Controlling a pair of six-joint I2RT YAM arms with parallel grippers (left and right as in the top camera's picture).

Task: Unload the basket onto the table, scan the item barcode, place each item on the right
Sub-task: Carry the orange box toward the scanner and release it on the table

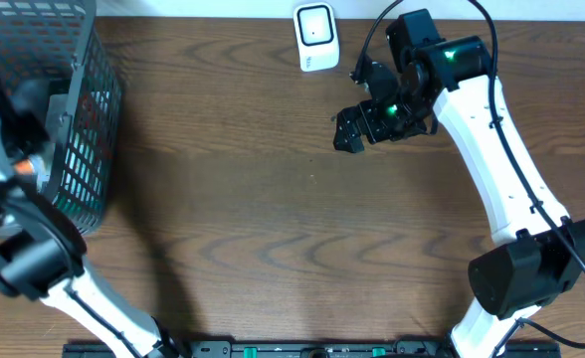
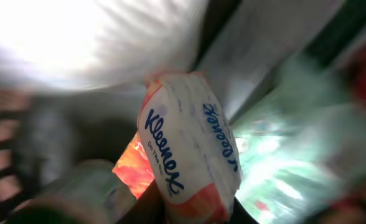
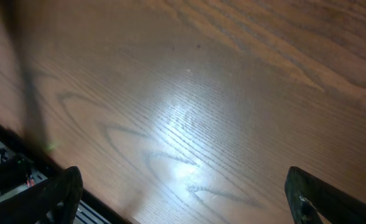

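Observation:
A white Kleenex tissue pack (image 2: 189, 134) with blue lettering and an orange end fills the left wrist view. My left gripper (image 2: 195, 210) is shut on its lower end, a dark finger (image 2: 152, 205) on either side. This happens inside the grey plastic basket (image 1: 94, 109) at the table's far left, where my left arm (image 1: 19, 234) reaches in. The white barcode scanner (image 1: 315, 38) stands at the back middle. My right gripper (image 1: 357, 117) hovers open over bare wood just below the scanner, with nothing between its fingers (image 3: 65, 190).
Other blurred packages (image 2: 282, 174) lie around the tissue pack in the basket, among them a green-white one. A dark rail (image 1: 302, 348) runs along the table's front edge. The right arm's base (image 1: 526, 268) stands at front right.

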